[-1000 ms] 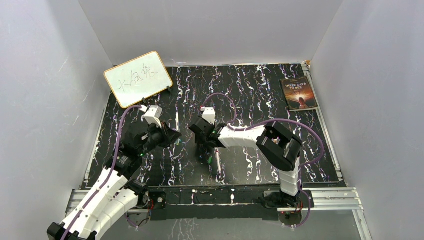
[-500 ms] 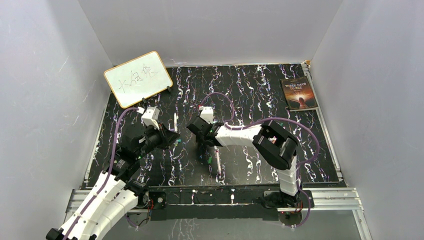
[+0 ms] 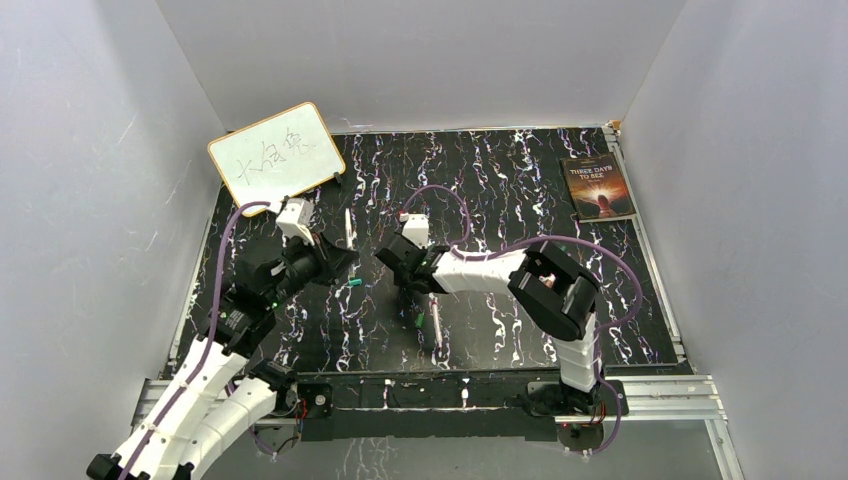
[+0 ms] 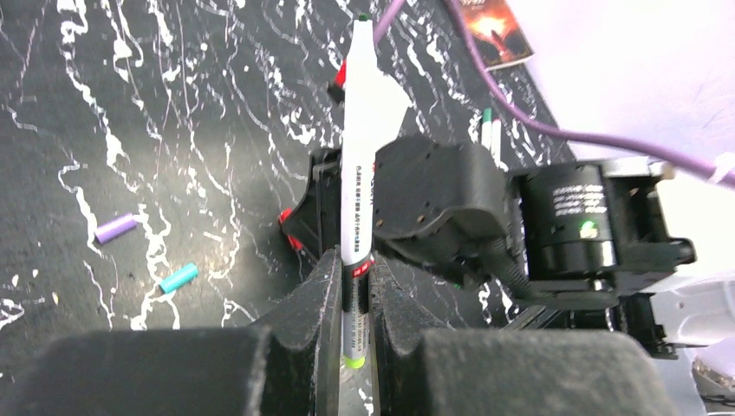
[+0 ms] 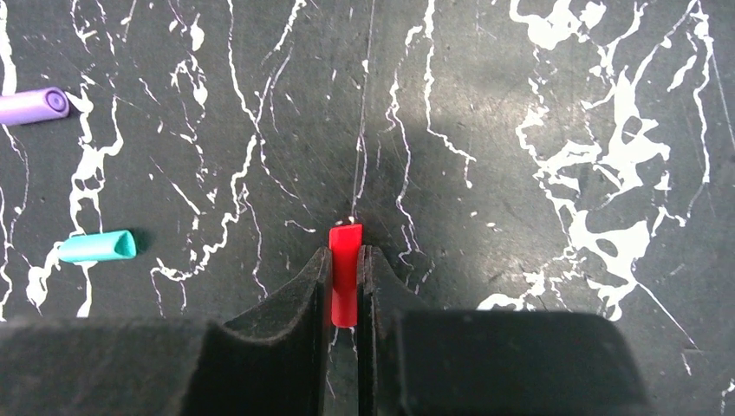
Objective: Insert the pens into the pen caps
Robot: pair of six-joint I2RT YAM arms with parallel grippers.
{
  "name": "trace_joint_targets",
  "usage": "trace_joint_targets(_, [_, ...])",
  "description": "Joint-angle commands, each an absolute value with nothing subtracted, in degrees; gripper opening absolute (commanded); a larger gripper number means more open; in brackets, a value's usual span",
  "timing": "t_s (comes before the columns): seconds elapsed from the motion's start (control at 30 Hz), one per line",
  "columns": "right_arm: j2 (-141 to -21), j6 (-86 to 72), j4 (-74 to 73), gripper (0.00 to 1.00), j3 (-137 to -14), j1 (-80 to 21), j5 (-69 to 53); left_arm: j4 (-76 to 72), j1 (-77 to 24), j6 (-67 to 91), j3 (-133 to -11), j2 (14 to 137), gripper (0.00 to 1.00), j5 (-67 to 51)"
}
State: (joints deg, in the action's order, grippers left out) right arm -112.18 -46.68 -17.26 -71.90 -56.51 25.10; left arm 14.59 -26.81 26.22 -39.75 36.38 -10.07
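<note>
My left end effector clamps a white pen near its green end. My right end effector pinches a red cap. Teal cap and purple cap lie on the table.

A written-on whiteboard sits far left, a book far right.

Four caps: purple cap, teal cap, red cap, green cap. Two pens clearly visible: far pen, near pen. One whiteboard, one book.
</note>
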Motion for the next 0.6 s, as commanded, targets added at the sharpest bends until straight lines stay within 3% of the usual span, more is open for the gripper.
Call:
trace_joint_targets(0.0, [-106.8,-45.96,-16.98,0.0,-70.84,-56.52,26.2,14.04,-26.72,26.37,-44.8,37.26,0.0,-10.35])
trace_joint_targets(0.4, [-85.64,-43.08,-7.42,0.0,-60.14,-49.32,21.91,9.91,-26.67,31.03,-46.22,38.14,0.0,-12.61])
trace_joint_targets(0.57, [-75.02,-37.76,1.49,0.0,-55.07,-46.47,18.55,3.92,-26.72,35.32,-43.09,40.08,0.0,-19.11])
